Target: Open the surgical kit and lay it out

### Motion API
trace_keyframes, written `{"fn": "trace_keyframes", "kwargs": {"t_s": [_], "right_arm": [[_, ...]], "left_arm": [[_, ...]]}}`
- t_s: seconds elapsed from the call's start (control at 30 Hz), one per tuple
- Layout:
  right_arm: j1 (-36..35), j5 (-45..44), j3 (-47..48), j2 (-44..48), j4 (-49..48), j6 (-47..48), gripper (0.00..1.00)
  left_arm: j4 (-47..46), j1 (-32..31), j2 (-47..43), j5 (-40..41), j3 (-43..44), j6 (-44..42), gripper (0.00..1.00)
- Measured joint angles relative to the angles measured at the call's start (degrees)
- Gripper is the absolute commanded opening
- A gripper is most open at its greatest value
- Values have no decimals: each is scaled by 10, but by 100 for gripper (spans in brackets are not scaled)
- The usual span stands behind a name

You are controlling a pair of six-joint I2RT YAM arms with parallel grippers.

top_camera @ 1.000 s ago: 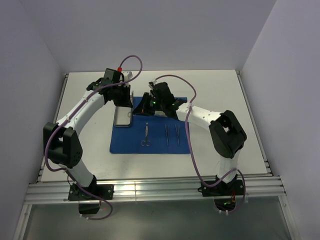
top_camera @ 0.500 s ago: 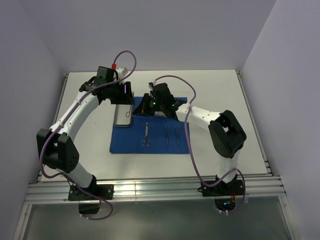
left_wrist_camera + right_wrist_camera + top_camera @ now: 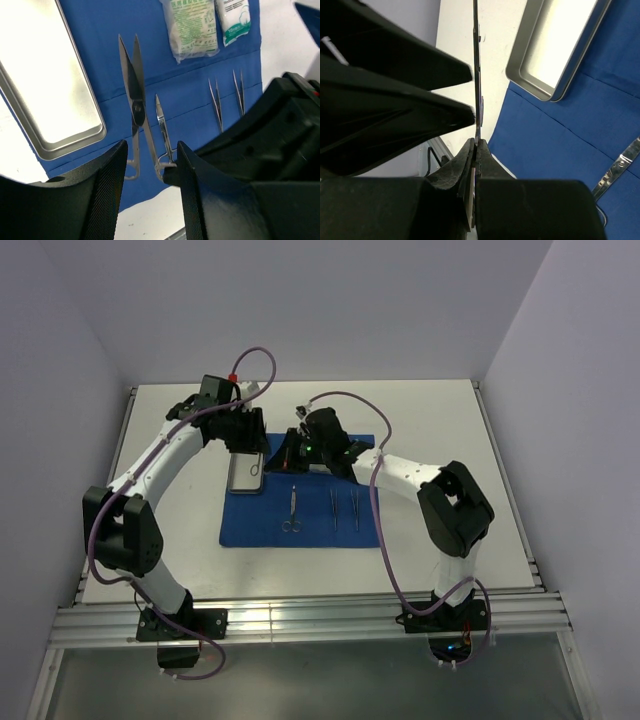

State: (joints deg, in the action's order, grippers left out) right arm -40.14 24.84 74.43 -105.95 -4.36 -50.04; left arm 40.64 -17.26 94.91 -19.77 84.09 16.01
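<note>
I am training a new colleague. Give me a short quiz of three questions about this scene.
1. True or false: the two packets lie inside the steel tray.
2. How many tweezers lie on the blue cloth?
3. Which gripper is shut on a pair of scissors? A. left B. right C. neither
Key: 1 false: the packets lie on the cloth, not in the tray. 2 two. 3 B: the right gripper holds them; the left gripper is open.

A white table (image 3: 430,420) meets pale walls (image 3: 300,310), with what looks like aluminium rails (image 3: 320,620) in front.
</note>
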Motion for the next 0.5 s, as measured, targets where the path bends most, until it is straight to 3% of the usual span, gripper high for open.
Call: {"fn": "trace_keyframes", "kwargs": {"t_s": [0.17, 0.23, 0.27, 0.33, 0.37, 0.5], "right_arm": [[-5, 2, 0, 0, -6, 0, 0], [-6, 2, 0, 0, -5, 0, 0], [-6, 2, 0, 0, -5, 0, 0], [-6, 1, 0, 1, -5, 0, 0], [-6, 1, 0, 1, -5, 0, 0], [-6, -3, 0, 1, -2, 0, 0]], "left_arm": [[4, -8, 9, 5, 0, 2, 46], [5, -11, 9, 14, 0, 2, 38], [5, -11, 9, 18, 0, 2, 28], [6, -10, 9, 27, 0, 1, 20], [6, -10, 9, 28, 0, 2, 12], [1, -12, 9, 22, 0, 15, 0]]}}
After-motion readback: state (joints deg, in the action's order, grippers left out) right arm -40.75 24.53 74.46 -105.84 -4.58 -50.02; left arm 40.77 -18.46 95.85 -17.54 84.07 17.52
